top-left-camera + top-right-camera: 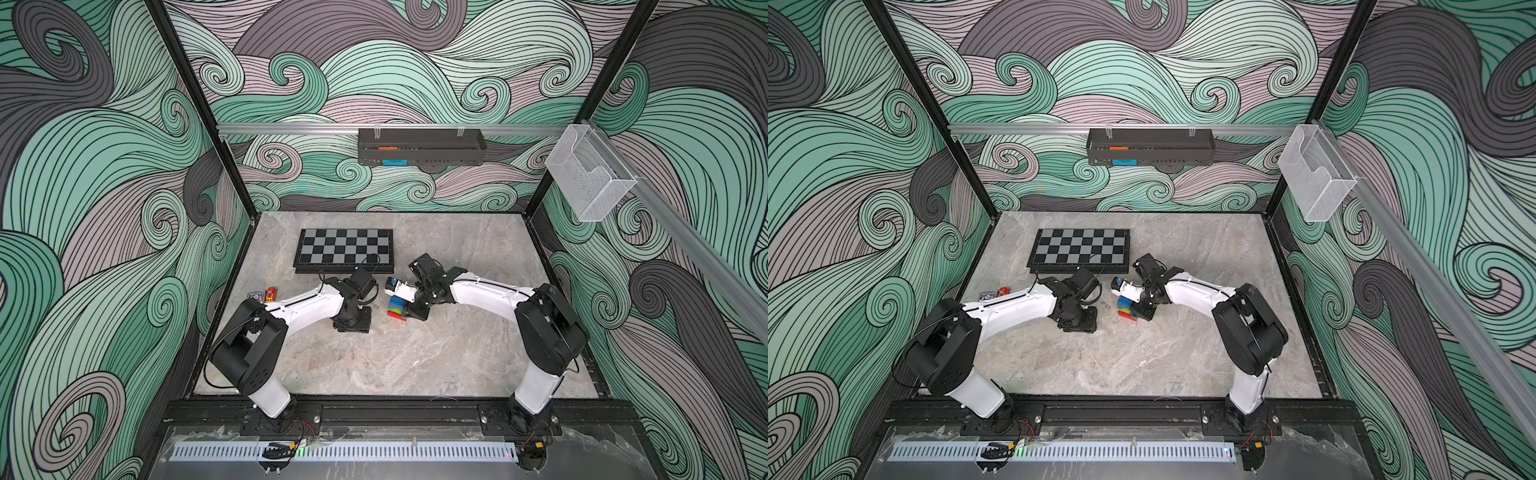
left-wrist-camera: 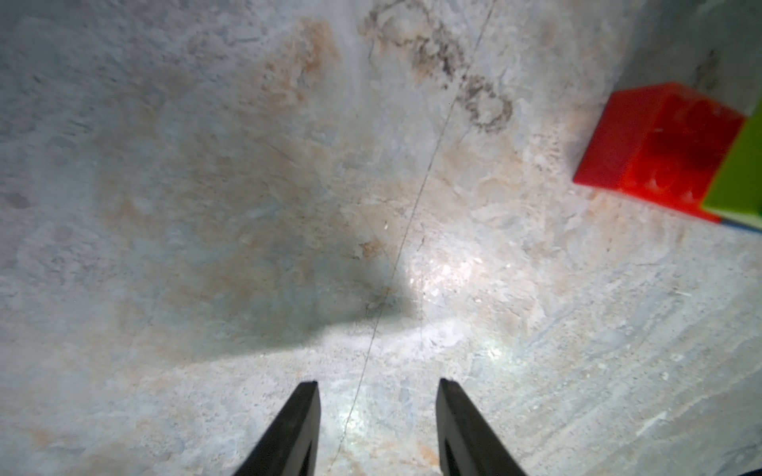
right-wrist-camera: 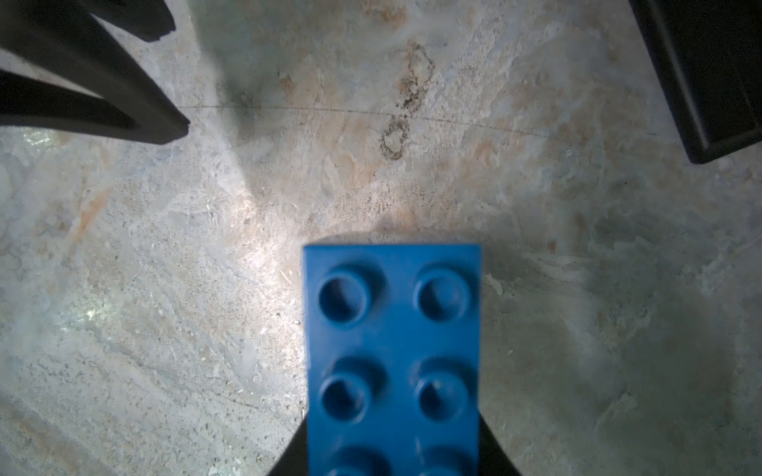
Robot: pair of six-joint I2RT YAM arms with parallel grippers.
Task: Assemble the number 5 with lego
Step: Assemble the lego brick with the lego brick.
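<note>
The number 5 [image 1: 397, 306] is a small stack of joined lego in the middle of the table, in both top views: dark blue at the far end, then green and lime, with red [image 1: 1126, 314] nearest the front. My right gripper [image 1: 409, 309] is shut on it. In the right wrist view the dark-blue brick [image 3: 391, 350] fills the gap between the jaws, studs facing the camera. My left gripper [image 1: 353, 322] points down at bare table just left of the stack. Its jaws [image 2: 377, 385] are open and empty. The red brick [image 2: 659, 144] and a lime edge [image 2: 738, 177] show at that view's side.
A black-and-grey checkered board [image 1: 344, 249] lies behind the arms, its corner close to the right gripper [image 3: 709, 82]. A small red toy car [image 1: 271, 294] and a card [image 1: 255, 296] sit at the left wall. A black tray [image 1: 419, 147] and a clear basket [image 1: 590, 174] hang on the rails.
</note>
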